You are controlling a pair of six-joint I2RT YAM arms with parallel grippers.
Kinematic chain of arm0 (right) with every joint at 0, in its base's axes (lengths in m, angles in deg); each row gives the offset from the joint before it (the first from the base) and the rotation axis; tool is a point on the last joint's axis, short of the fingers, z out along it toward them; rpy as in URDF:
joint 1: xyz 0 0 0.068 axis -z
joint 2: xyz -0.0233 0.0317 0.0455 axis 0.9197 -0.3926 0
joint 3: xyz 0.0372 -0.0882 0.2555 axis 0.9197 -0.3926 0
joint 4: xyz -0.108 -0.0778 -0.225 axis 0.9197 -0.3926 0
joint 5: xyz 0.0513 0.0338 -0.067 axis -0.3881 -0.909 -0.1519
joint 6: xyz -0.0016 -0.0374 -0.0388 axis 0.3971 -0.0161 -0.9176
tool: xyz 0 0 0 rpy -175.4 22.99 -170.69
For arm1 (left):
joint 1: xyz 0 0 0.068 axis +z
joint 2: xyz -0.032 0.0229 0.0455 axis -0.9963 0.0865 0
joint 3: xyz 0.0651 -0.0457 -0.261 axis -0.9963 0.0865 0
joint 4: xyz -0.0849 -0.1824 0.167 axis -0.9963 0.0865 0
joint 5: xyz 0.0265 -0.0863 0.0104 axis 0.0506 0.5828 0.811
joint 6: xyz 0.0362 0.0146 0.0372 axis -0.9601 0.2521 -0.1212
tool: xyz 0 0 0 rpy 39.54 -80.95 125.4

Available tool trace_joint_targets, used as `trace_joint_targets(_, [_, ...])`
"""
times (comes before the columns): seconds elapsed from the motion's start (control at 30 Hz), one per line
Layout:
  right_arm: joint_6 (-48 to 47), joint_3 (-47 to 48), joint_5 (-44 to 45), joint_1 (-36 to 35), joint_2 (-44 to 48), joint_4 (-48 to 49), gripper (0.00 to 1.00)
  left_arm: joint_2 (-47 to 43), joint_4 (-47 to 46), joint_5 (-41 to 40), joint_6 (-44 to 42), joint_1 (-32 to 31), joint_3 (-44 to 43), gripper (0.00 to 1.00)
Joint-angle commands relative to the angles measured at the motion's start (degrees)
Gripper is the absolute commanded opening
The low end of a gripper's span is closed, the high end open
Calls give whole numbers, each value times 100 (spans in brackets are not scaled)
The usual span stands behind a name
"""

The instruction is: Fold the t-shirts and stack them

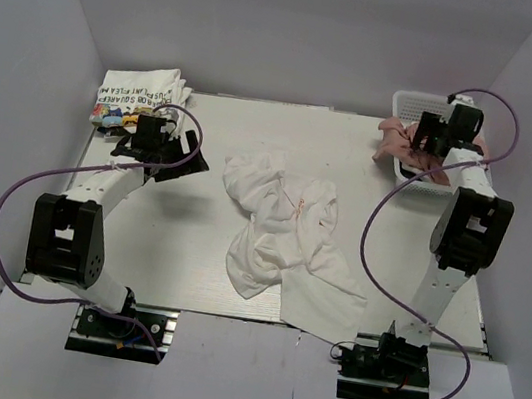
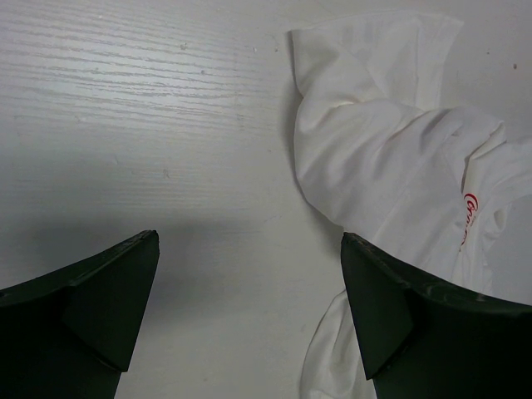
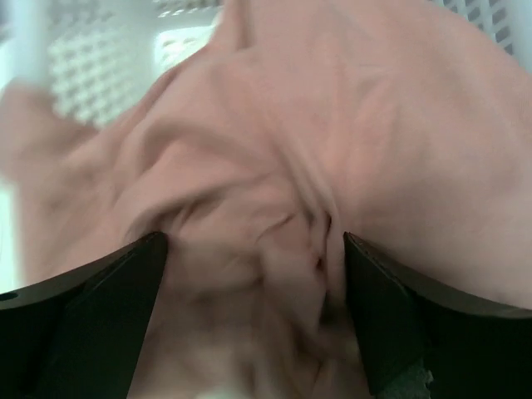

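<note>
**Pink t-shirt [image 3: 274, 158] bunched between spread right jaws**
It lay crumpled in the mesh basket [image 3: 91, 75]; closing there might pinch several layers, or snag the mesh and drag the basket. Left jaws, also spread and empty, hung over bare surface [image 2: 166, 125], the white t-shirt [image 2: 391, 166] just right of them.

White plastic mesh basket [image 1: 409, 106] stands on the far right corner of the pale wood-grain surface [image 1: 226, 132]. Plain grey walls [image 1: 294, 22] enclose the surface left, rear and right.
</note>
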Motion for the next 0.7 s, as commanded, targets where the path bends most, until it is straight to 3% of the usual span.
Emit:
trace_joint_targets(0.0, [-1125, -649, 626, -631, 1295, 641, 90, -170, -119, 162, -14, 21, -108, 100])
trace_joint_targets(0.17, [-1180, -1011, 988, -1034, 1799, 363, 87, -275, -50, 92, -67, 21, 32, 100])
trace_joint_targets(0.27, [-916, -581, 1137, -1045, 1492, -331, 61, -328, 4, -40, -120, 21, 32, 100])
trace_joint_targets(0.33, [-802, -353, 1129, -1027, 1343, -657, 53, -329, 4, -40, -120, 21, 32, 100])
trace_joint_targets(0.5, [-1556, -606, 988, -1009, 1315, -931, 53, -381, 4, -40, -173, 21, 137, 100])
trace_joint_targets(0.67, [-1882, -598, 479, -939, 1193, -1273, 70, -242, -58, -40, -173, 21, 138, 100])
